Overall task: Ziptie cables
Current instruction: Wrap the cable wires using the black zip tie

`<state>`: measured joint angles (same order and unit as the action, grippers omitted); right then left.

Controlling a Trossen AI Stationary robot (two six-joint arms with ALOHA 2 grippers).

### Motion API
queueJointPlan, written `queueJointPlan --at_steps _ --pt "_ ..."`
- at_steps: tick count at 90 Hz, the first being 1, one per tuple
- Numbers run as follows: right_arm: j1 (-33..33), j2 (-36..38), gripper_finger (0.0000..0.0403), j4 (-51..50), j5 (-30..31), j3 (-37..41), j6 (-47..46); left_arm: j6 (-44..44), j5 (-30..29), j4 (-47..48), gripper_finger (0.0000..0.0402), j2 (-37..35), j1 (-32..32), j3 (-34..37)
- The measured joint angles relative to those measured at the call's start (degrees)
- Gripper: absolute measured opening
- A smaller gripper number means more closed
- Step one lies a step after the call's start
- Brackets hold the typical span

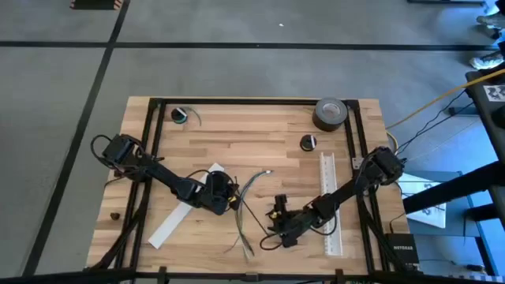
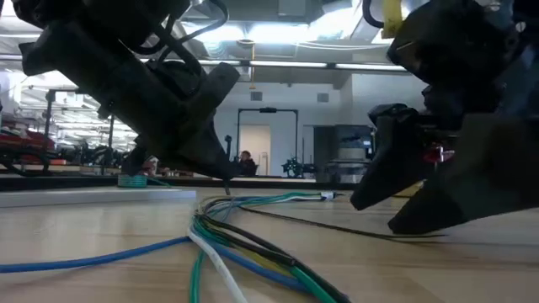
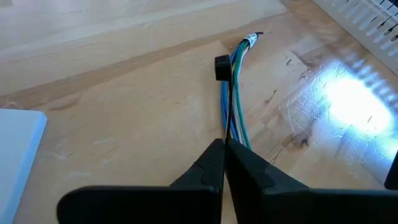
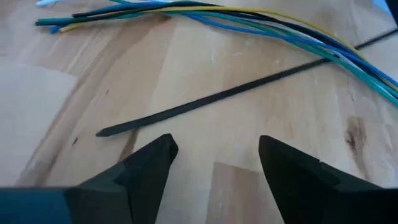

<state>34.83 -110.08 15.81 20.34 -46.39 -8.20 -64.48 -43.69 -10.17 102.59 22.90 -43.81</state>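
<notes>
Below my overhead camera, one wooden table carries two arms, one white slotted strip, one plain white strip, one tape roll, one bundle of cables and one ziptie. My left gripper is clenched on the ziptie at mid-table. My right gripper hovers released just short of the ziptie, which runs under the bundle. The wrist cameras reveal the wires' blue, green, yellow and black colours and the ziptie's head.
</notes>
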Motion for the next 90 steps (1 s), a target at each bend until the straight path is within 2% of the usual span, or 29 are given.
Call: queueJointPlan --at_steps 15,23,41,52,68,82,90 --pt "0.09 -0.74 0.0234 3.96 -1.31 0.04 6.66 -0.03 0.00 -0.02 0.0000 0.00 0.00 0.00" --pt "0.37 -0.39 0.0234 3.62 -2.56 0.00 6.93 -0.03 -0.01 -0.07 0.0000 0.00 0.00 0.00" --pt "2.35 5.98 0.0234 -3.05 -5.01 0.22 5.64 0.34 -0.01 -0.25 0.0000 0.00 0.00 0.02" --pt "3.88 8.40 0.0234 -1.85 -4.27 0.04 5.92 1.53 -0.01 -1.80 0.0000 0.00 0.00 0.02" --pt "4.49 5.00 0.0234 1.82 -0.25 0.05 10.82 2.22 0.01 -2.93 0.0000 0.00 0.00 0.02" --pt "4.19 -0.06 0.0234 9.84 0.10 -0.15 16.30 2.08 0.01 -2.65 0.0000 0.00 0.00 0.02" --pt "4.30 -1.93 0.0234 10.67 0.84 -1.21 17.86 2.08 0.01 -2.51 0.0000 0.00 0.00 0.02"
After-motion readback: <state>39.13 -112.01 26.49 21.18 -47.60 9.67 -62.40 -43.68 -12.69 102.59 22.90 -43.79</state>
